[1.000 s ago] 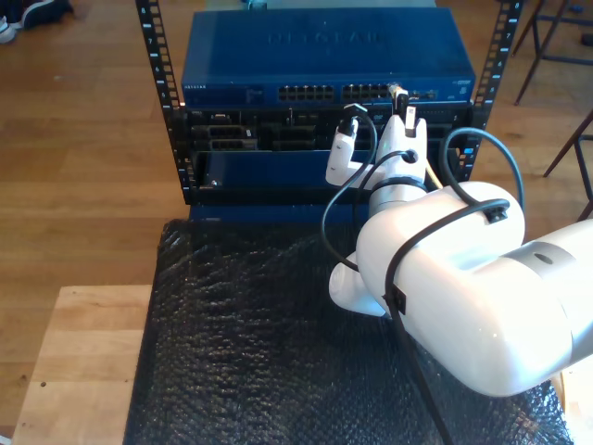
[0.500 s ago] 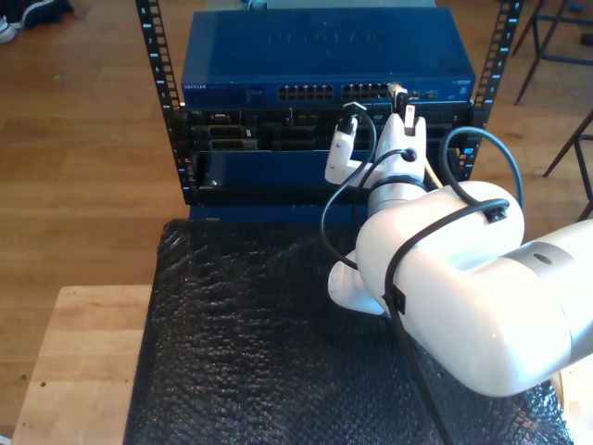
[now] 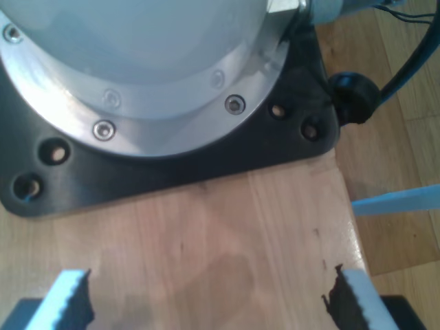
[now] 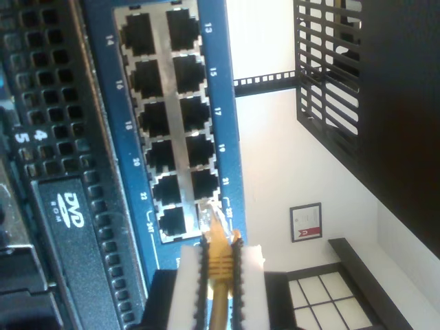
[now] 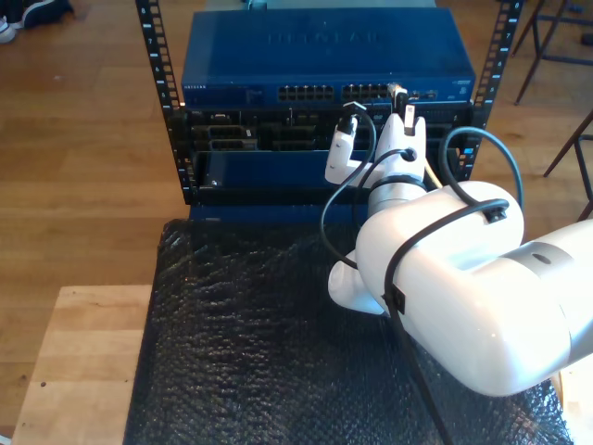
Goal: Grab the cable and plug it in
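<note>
Wooden bench (image 5: 74, 362) shows at the exterior view's left, with a black bubble-textured mat (image 5: 250, 352) spread beside it toward the middle. Behind the mat stands a black rack (image 5: 153, 65) holding a blue network switch (image 5: 278, 56) above darker units. Toward the exterior view's right, a white arm (image 5: 445, 287) reaches up to the switch's port row, and my second gripper (image 5: 400, 109) sits at the ports there. In the second wrist view my second gripper (image 4: 220, 275) has its jaws pinching the cable (image 4: 218, 261), yellow, with its clear plug (image 4: 210, 218) touching the mouth of a port at the end of the block; I cannot tell whether it is seated. My first gripper (image 3: 210, 302) has its jaws spread wide over bare wood, near a black base plate (image 3: 289, 137).
</note>
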